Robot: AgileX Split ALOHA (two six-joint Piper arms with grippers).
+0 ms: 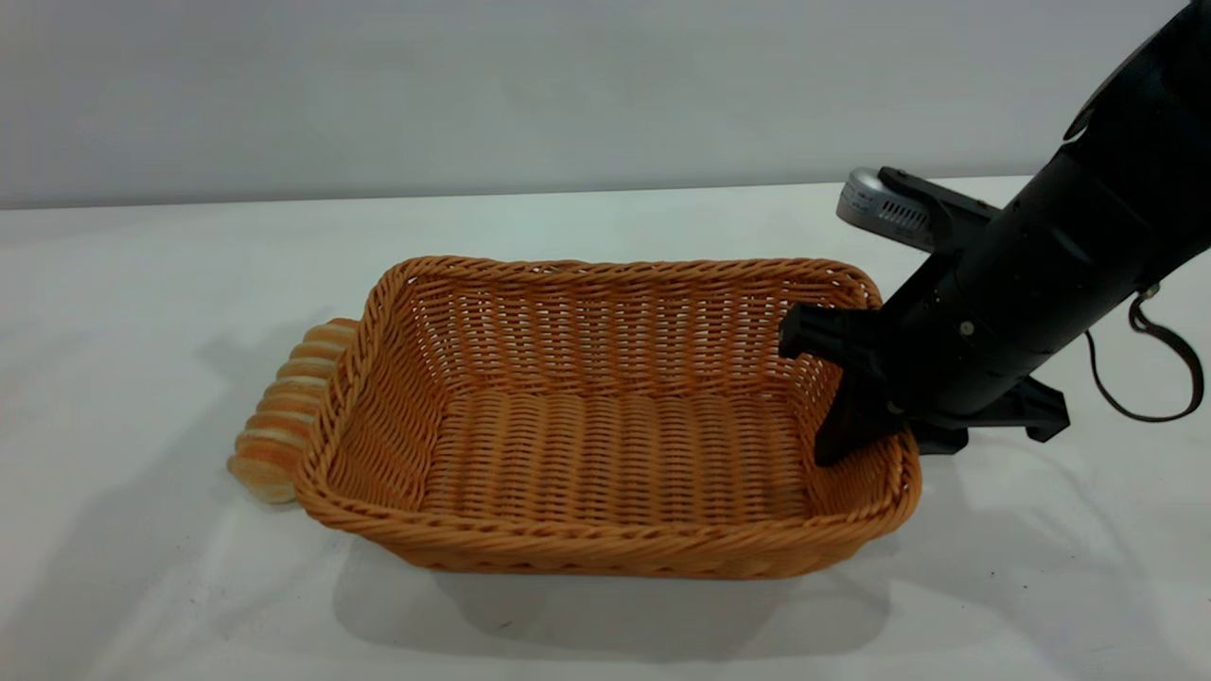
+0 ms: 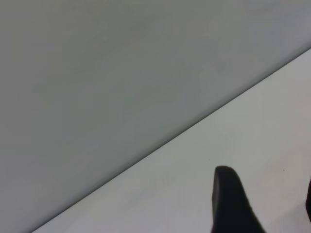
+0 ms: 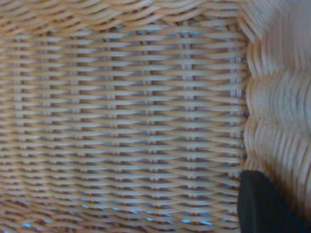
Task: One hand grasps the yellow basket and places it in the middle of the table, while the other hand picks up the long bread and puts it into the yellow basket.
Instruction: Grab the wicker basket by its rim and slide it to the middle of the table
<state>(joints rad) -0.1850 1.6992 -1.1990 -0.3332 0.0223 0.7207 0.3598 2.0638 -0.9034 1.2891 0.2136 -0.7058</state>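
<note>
Closest to the camera was the yellow basket, sitting flat on the table roughly mid-frame, so that half of the job looked pretty much done or close to it. Right gripper was straddling the basket's right-hand short wall, one finger down inside the basket and the other part of it outside the rim. It looked clamped on the wall to me, and the right wrist view backed that up: nothing but wicker weave up close with one dark fingertip at the edge. So I'd say it had the basket gripped and hadn't let go yet.

Long bread was NOT in the basket. It was lying on the table right against the basket's left-hand short wall, outside, touching or very nearly touching the rim, partly hidden behind it.

Left gripper wasn't in the exterior shot at all. Its own wrist view only showed bare table, the back wall and one dark fingertip, so I honestly couldn't tell its state. It seemed well away from the basket.

What was left, as I read it: release the basket, then the whole bread pick-and-drop.
</note>
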